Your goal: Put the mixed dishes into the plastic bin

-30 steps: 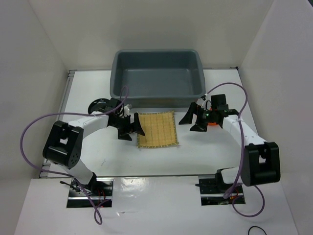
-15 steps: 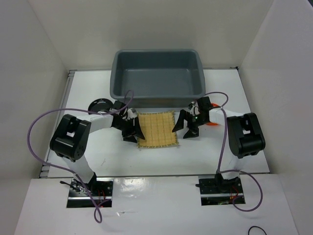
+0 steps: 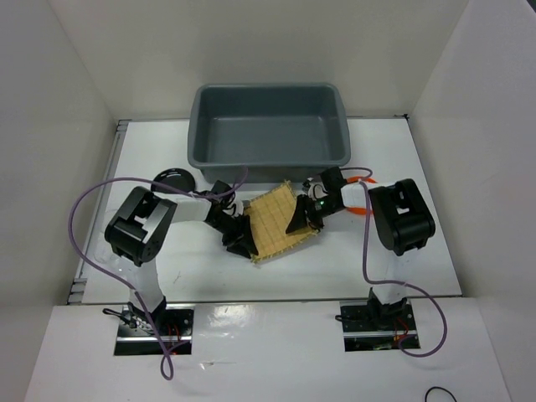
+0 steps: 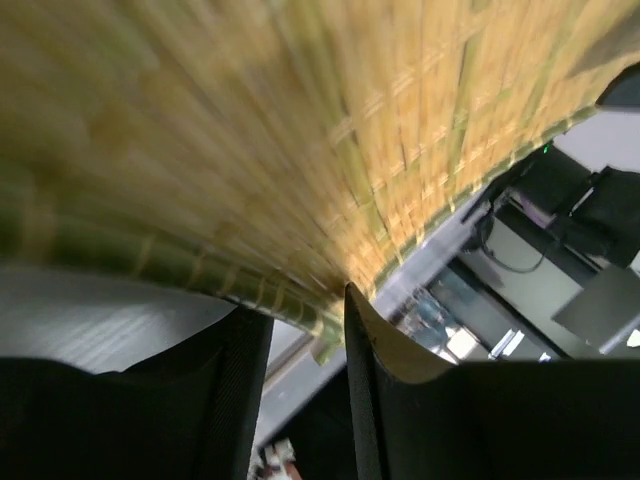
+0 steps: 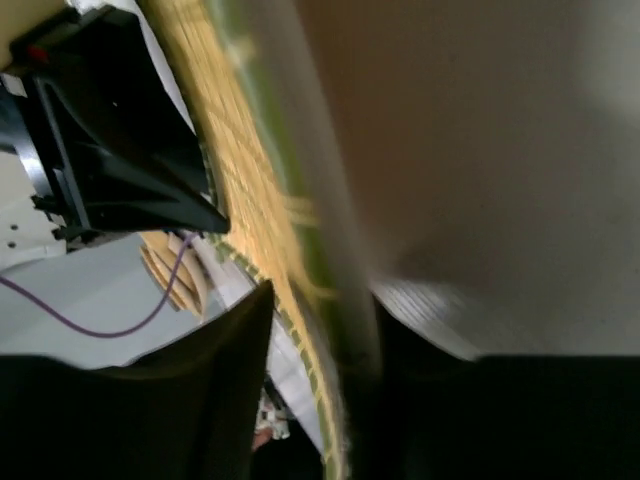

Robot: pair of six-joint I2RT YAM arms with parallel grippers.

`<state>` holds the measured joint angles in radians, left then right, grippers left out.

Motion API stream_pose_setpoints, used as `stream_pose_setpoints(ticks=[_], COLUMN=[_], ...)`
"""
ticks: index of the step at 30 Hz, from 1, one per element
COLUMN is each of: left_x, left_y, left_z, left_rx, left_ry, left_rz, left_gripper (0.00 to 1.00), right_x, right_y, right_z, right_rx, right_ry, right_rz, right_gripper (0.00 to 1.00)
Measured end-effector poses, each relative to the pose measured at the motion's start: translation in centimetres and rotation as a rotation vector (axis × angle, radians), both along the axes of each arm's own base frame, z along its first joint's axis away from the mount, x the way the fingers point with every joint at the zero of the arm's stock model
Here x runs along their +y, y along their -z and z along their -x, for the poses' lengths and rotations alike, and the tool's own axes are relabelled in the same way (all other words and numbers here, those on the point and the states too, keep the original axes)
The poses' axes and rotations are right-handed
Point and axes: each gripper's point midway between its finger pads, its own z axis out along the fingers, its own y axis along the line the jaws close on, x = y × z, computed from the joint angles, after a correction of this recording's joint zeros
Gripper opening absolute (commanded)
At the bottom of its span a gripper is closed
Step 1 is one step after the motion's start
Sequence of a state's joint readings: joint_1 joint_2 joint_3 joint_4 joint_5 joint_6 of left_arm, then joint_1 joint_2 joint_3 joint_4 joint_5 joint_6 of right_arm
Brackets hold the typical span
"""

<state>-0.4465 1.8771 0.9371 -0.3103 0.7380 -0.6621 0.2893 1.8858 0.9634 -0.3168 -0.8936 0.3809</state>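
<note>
Overall: both arms reach inward to one mat (image 3: 280, 219) on the white table (image 3: 402, 260), just in front of the bin (image 3: 268, 87).
Mat: square, tan, woven. It sits askew to the table edges, between the two grippers. The left wrist view shows open space beneath it, so on that side it is raised off the table.
Left gripper (image 3: 241, 240): at the mat's near-left edge. The jaws are narrowed onto the mat, and the green-bound corner shows between the two part-open black fingers (image 4: 215, 400).
Right gripper (image 3: 300, 219): at the mat's right edge. The jaws are likewise narrowed onto the mat, whose edge fills the gap between the fingers (image 5: 190, 400).
Bin: grey-blue, rectangular, at the far side of the table. The mat is outside it, near its front wall.
Black plate (image 3: 174, 178): on the table left of the mat, beside the left arm and partly hidden by it.
Orange plate (image 3: 359, 211): right of the mat. Only slivers of its rim show around the right arm.
</note>
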Motion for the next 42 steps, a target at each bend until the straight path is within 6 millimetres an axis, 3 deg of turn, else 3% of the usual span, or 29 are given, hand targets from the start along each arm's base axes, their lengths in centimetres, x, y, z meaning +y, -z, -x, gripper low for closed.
stream_pose_setpoints(ticks=[2, 3, 6, 10, 14, 17, 19, 20, 22, 25, 27, 29, 31, 34, 38, 42], left_x=[0.1, 0.0, -0.3, -1.1, -0.8, -0.9, -1.0, -1.0, -0.7, 0.0, 0.6, 1.3, 2.2, 3.5, 5.7, 7.2], left_y=[0.0, 0.0, -0.3, -1.2, -2.5, -6.4, -10.4, -12.3, -15.3, -17.5, -17.7, -17.8, -18.3, -19.5, -21.8, -22.4], left_z=[1.1, 1.5, 1.8, 1.9, 1.4, 0.0, -1.6, -2.4, -3.3, -4.1, -4.3, -4.3, -3.8, -2.2, -0.6, -0.2], left_rx=[0.048, 0.064, 0.067, 0.021, -0.111, -0.259, -0.383, -0.441, -0.527, -0.588, -0.587, -0.584, -0.594, -0.609, -0.654, -0.674], left_ry=[0.009, 0.016, 0.028, 0.051, 0.050, 0.043, -0.002, -0.026, -0.062, -0.125, -0.161, -0.198, -0.223, -0.244, -0.302, -0.342], left_rz=[-0.010, -0.009, -0.002, 0.011, -0.071, -0.066, -0.045, -0.030, 0.000, 0.003, -0.017, -0.049, -0.072, -0.086, -0.091, -0.115], left_gripper=[0.45, 0.45, 0.58, 0.74, 0.85, 0.91, 0.91, 1.00, 1.00, 1.00, 1.00, 1.00, 1.00, 1.00, 1.00, 1.00], right_x=[-0.1, -0.1, 0.2, 0.0, -2.0, -3.7, -4.6, -4.9, -4.9, -4.5, -4.3, -3.9, -3.2, -2.3, -1.7, -2.0], right_y=[0.1, -0.1, -2.2, -4.3, -7.6, -12.2, -16.0, -18.0, -21.6, -25.1, -25.7, -25.6, -25.5, -25.6, -24.0, -21.0], right_z=[0.3, 0.4, 0.5, 0.8, 1.1, 0.6, 0.7, 0.8, 1.2, 1.6, 0.8, -1.3, -4.7, -12.6, -21.6, -26.0], right_rx=[-0.009, -0.009, -0.063, -0.188, -0.340, -0.535, -0.683, -0.758, -0.874, -0.949, -0.928, -0.868, -0.785, -0.733, -0.708, -0.670], right_ry=[-0.008, -0.009, -0.026, -0.041, -0.047, -0.033, -0.029, -0.027, -0.033, -0.047, -0.039, -0.025, 0.010, 0.075, 0.140, 0.201], right_rz=[0.007, 0.004, -0.035, 0.037, 0.092, 0.108, 0.112, 0.109, 0.084, 0.032, 0.008, -0.020, -0.056, -0.124, -0.166, -0.151], right_gripper=[0.23, 0.19, 0.03, 0.00, 0.00, 0.00, 0.00, 0.00, 0.00, 0.00, 0.00, 0.00, 0.00, 0.00, 0.00, 0.00])
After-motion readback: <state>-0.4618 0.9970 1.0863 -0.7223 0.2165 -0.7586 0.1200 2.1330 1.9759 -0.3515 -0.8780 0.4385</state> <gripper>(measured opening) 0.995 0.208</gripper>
